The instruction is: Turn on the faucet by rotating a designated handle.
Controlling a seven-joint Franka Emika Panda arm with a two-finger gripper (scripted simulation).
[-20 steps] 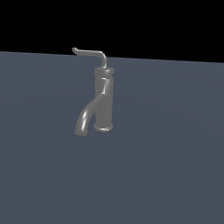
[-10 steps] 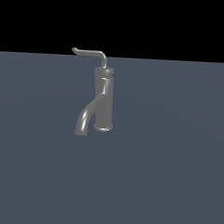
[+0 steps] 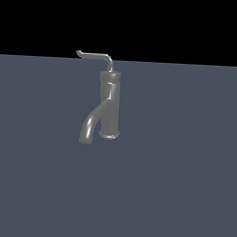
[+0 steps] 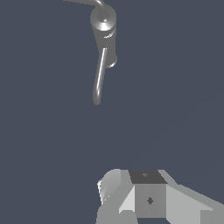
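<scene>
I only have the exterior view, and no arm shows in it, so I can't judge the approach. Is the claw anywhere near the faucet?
Observer: No. In the wrist view the claw is apart from the faucet, with bare floor between them.
Operator: Is it open?
Observer: I cannot tell. Only part of the claw shows in that view.
Operator: Which side of the faucet is it on?
Observer: The spout's side. From the wrist view, the spout curves out from the body toward the claw.
</scene>
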